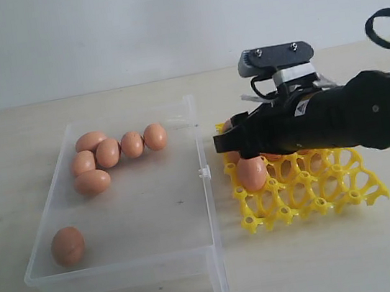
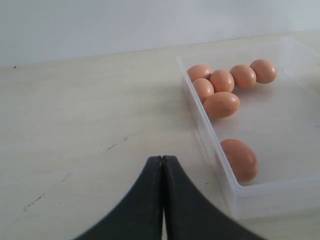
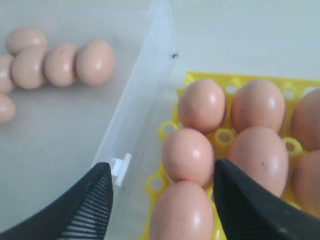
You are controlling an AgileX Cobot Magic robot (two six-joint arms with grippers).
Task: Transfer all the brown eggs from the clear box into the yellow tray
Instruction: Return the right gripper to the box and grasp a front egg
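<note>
The clear box (image 1: pixel 194 128) holds a cluster of brown eggs (image 1: pixel 108 152) at its far left and one lone egg (image 1: pixel 68 246) near the front left corner. To its right, the yellow tray (image 1: pixel 312 202) carries several eggs (image 3: pixel 258 105). My right gripper (image 3: pixel 161 165) hovers open over the tray's edge nearest the box. Between its spread fingers an egg (image 3: pixel 188 156) sits in a tray cup, with clear room on one side. My left gripper (image 2: pixel 162 158) is shut on nothing, over bare table beside the box (image 2: pixel 215 145); the exterior view does not show it.
The box's small clasp (image 3: pixel 121 169) sticks out from the wall facing the tray, just beside one right finger. The right arm (image 1: pixel 350 113) covers most of the tray's back rows. Pale tabletop (image 2: pixel 90 125) lies around the box, with a plain wall behind.
</note>
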